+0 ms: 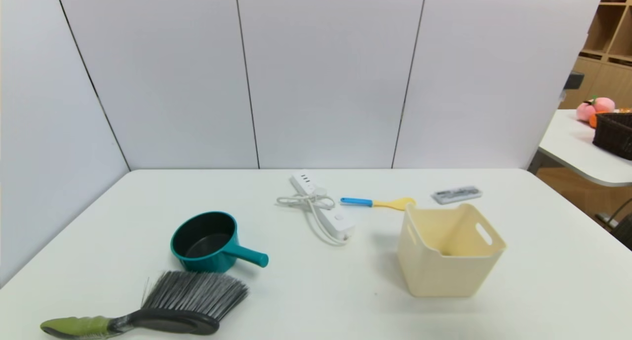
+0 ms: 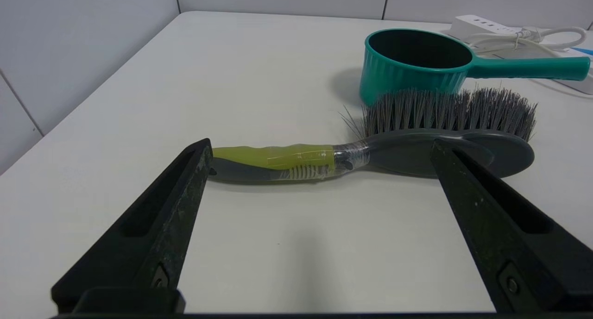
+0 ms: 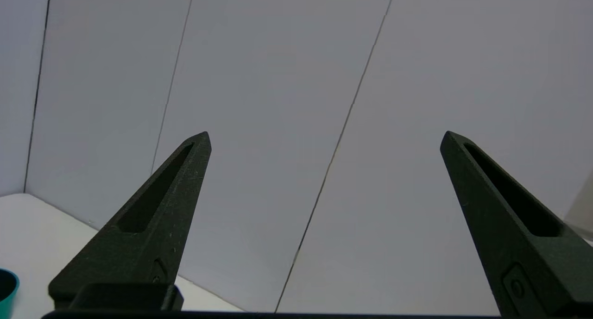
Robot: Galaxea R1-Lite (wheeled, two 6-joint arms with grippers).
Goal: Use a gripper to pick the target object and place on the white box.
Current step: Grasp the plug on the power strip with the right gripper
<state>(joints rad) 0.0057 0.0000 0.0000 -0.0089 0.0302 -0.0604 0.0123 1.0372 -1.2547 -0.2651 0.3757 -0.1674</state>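
Lying flat on the table (image 1: 543,281), the power strip (image 1: 323,206) sits left of the white box (image 1: 447,253) and clear of it. Its long axis runs diagonally: the socket end points toward the far wall, the button end toward the near side and slightly toward the box. Its tied cord (image 1: 308,204) loops across the middle of the strip. The box stands upright, open top up. Left claw (image 2: 319,145): spread wide, holding nothing, hovering low near the brush (image 2: 394,145), farther from the box than the teal pot (image 2: 417,62). Right claw (image 3: 324,140): spread wide, holding nothing, facing the wall panels.
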